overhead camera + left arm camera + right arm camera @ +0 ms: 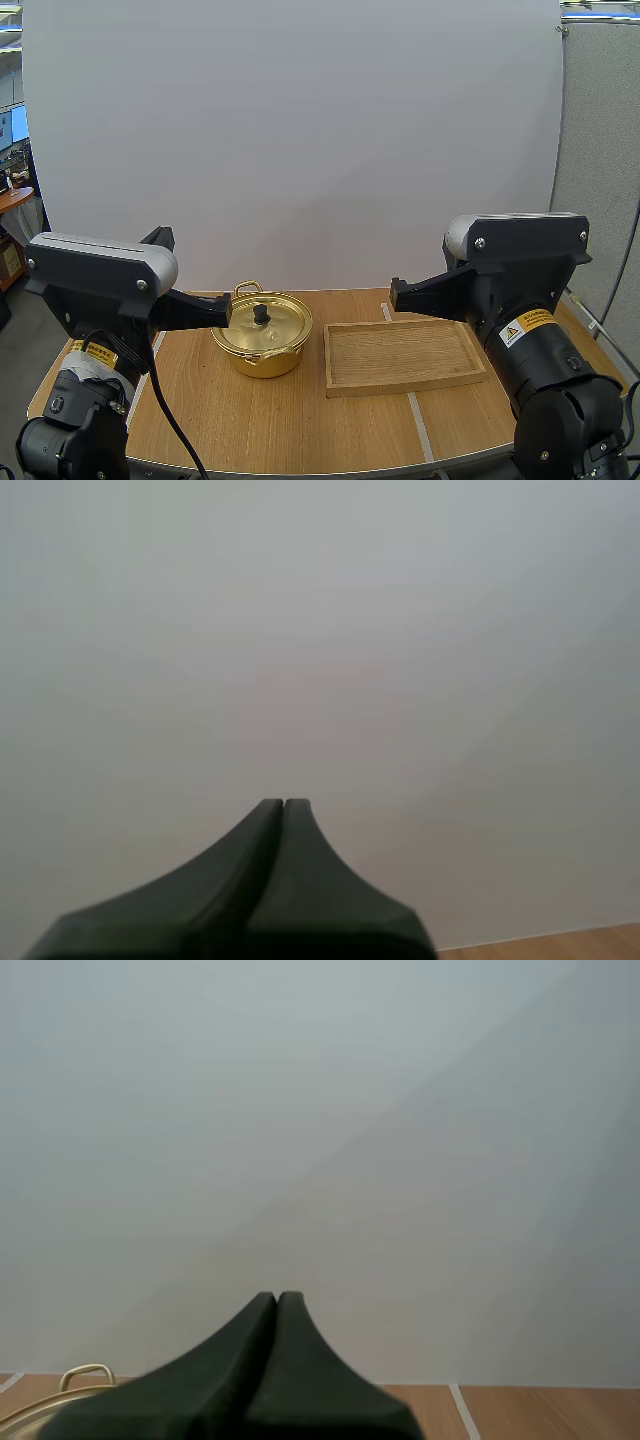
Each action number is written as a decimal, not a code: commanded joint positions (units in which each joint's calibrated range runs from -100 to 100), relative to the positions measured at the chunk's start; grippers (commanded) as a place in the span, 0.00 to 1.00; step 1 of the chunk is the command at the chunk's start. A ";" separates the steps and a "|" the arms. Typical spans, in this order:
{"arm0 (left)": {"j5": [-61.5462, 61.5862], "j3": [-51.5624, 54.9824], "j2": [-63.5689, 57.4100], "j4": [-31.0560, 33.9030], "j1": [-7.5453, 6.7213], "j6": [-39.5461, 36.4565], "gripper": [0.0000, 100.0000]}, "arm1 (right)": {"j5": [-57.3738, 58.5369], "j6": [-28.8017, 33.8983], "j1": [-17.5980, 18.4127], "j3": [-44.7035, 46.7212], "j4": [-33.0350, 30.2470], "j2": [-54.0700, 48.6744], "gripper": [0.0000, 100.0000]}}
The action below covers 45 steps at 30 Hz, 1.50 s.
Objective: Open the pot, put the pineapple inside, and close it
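A golden pot [262, 340] with its lid [262, 322] on stands on the wooden table, left of centre; the lid has a small black knob [260, 314]. My left gripper [226, 311] hovers just left of the pot, well above its rim, fingers together as one dark wedge [283, 806]. My right gripper [396, 292] hangs above the right side of the table, also shut [277, 1300]. In the right wrist view one gold handle of the pot [86, 1372] peeks out beside the fingers.
A shallow wooden tray [402, 354] lies empty to the right of the pot. White tape lines [420, 424] cross the table [300, 420]. A white wall panel stands behind the table.
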 commanded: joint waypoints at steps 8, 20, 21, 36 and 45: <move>-5.49 14.54 -0.32 -0.48 0.03 -0.17 0.00 | 3.40 -0.31 -0.31 11.44 -0.28 -0.43 0.00; 8.33 16.60 -0.32 -0.48 1.35 0.19 0.00 | 4.26 -0.31 -0.31 20.47 -0.28 -0.43 0.00; 11.55 16.60 -0.32 -0.48 1.45 0.19 0.00 | 5.58 -0.31 -0.31 20.47 -0.28 -0.43 0.00; 23.37 16.60 -0.32 0.11 3.71 -9.02 0.00 | 12.26 -0.31 -0.77 20.47 -0.28 -0.43 0.00; 21.35 16.60 -0.32 4.19 3.64 -1.37 0.00 | 12.26 -0.31 -0.77 20.47 -0.28 -0.43 0.00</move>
